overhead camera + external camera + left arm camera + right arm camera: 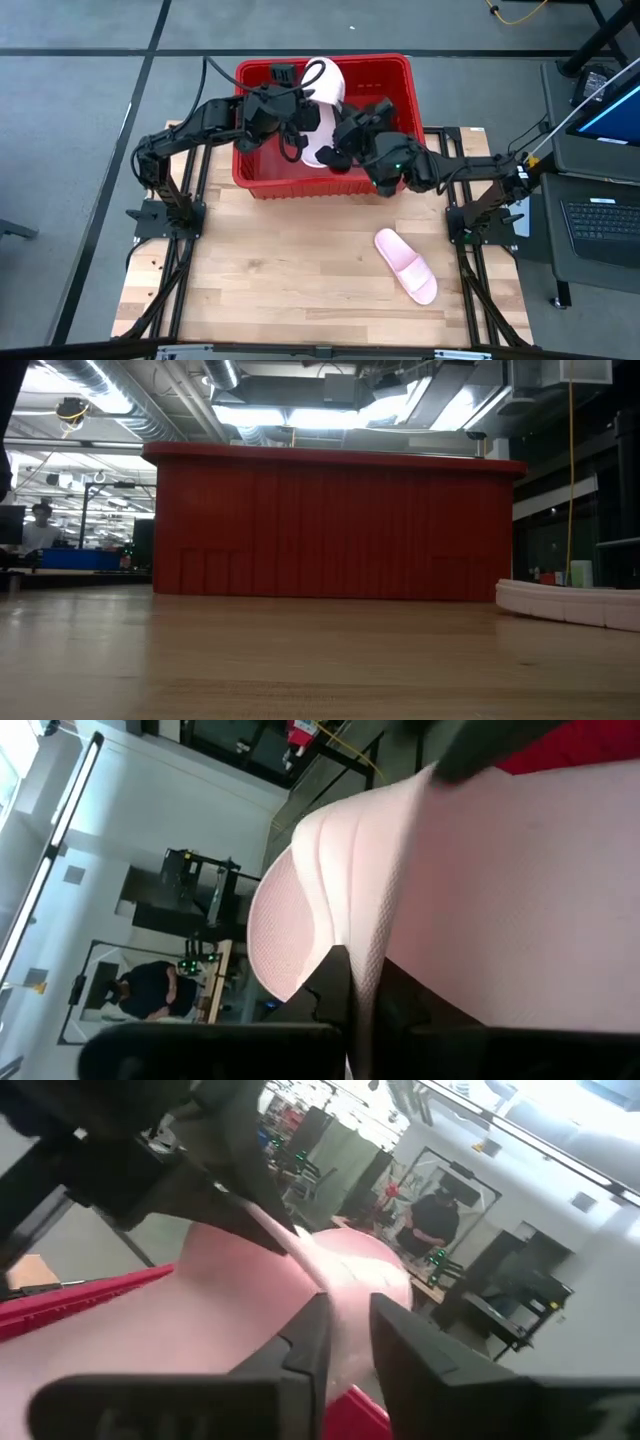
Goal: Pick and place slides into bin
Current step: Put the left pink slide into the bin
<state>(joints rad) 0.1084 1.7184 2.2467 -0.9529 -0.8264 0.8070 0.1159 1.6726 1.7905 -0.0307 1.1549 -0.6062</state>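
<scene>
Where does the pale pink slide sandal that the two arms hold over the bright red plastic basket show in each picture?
High view: the held pale pink slide sandal is top centre, over the red basket.
Low view: not in it; only the basket wall and the other slide show.
Left wrist view: it fills the middle and right.
Right wrist view: centre, beyond the fingers.
Shared landmark: the red basket.
</scene>
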